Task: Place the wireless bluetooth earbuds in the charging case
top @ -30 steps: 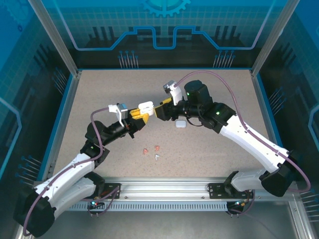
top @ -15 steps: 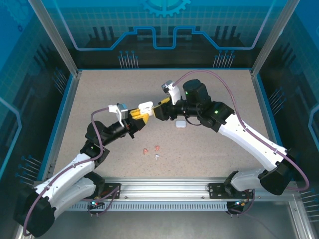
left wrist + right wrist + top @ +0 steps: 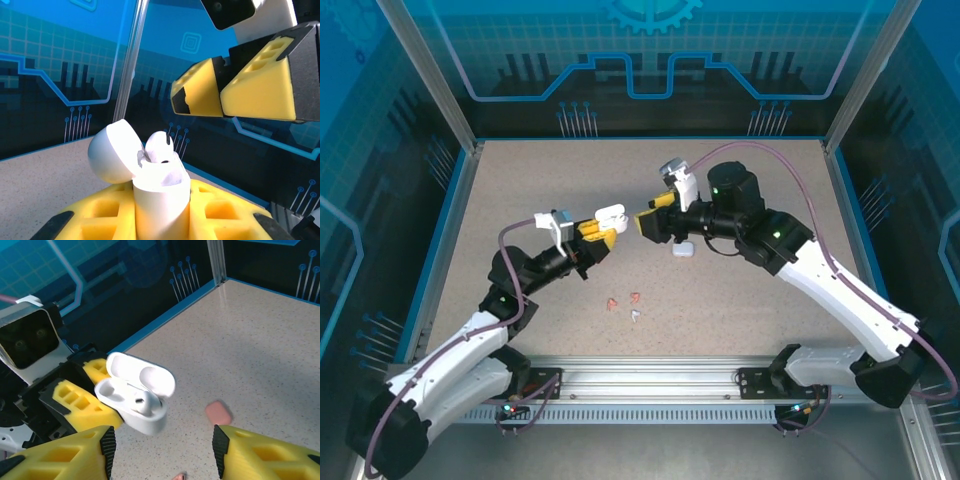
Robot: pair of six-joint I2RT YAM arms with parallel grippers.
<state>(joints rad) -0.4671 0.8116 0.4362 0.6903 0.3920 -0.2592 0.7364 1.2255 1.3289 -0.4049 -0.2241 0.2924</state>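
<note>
On the left, left arm (image 3: 460, 345) stretched in from the near edge over a speckled beige table (image 3: 520, 180). At its tip, left gripper (image 3: 599, 234), yellow fingers (image 3: 200, 189) pinching a white charging case (image 3: 611, 213) by its lower half, case upright between them in the left wrist view. Lid (image 3: 111, 152) flipped open, tipped back to the left in that same view. Inside the case, one white earbud (image 3: 160, 146), rounded head poking up above the rim; second seat too hidden to judge. Just right of the case, right gripper (image 3: 642, 222), tips pointed at it, near but apart. Its fingers (image 3: 60, 455) spread wide in the right wrist view, nothing between them. On the table toward the front, below the gap between the two grippers, three loose ones: a salmon-red earbud (image 3: 611, 303), a second salmon-red earbud (image 3: 635, 296) just beside it on the right, a loose white earbud (image 3: 635, 315) right in front of that second one. All three well apart from the held case. Farther right, beside the right arm (image 3: 840, 290), a second white case (image 3: 682, 249), shut, lying flat on the table. In the right wrist view, a small pink rounded piece (image 3: 218, 413) flat on the table, to the right of the held case, too blurred to name.
</note>
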